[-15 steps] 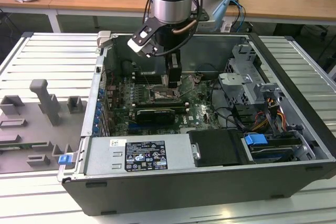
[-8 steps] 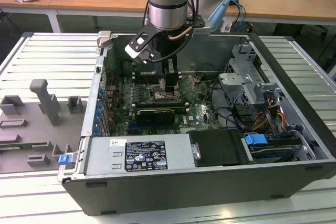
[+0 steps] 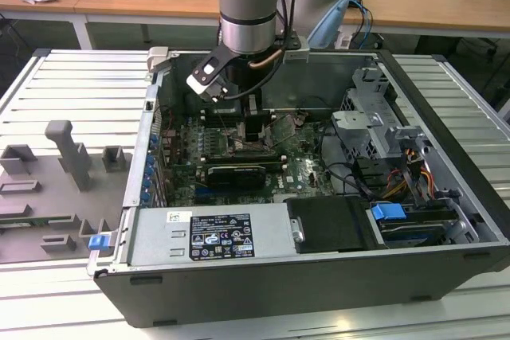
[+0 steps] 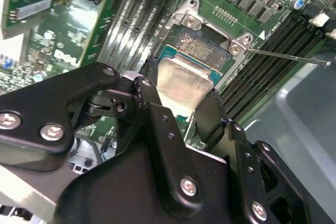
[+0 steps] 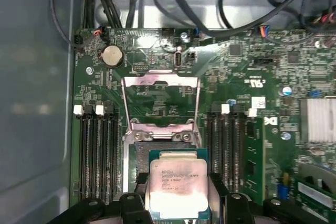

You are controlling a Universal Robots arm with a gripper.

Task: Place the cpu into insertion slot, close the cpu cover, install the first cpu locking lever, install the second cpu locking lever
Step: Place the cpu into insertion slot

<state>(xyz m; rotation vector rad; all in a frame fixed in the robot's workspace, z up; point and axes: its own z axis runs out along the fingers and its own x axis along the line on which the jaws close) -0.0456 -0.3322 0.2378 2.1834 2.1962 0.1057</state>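
Gripping small flat square silver-topped cpu (image 5: 178,190) between black fingers (image 5: 217,184) over dark silver-rimmed square insertion slot (image 4: 202,45); thin silver frame cpu cover (image 5: 160,81) lying open; gripper (image 3: 253,134) at one o'clock from grey power supply box (image 3: 211,232) in the exterior view.

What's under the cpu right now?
The insertion slot: its dark part and silver rim show beyond the cpu, held by the fingers. The rest, and any gap, is covered by the chip.

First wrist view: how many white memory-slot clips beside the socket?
4 white clips: two on slots at one side of the insertion slot, two at the other. Far-end ones may hide behind the gripper holding the cpu.
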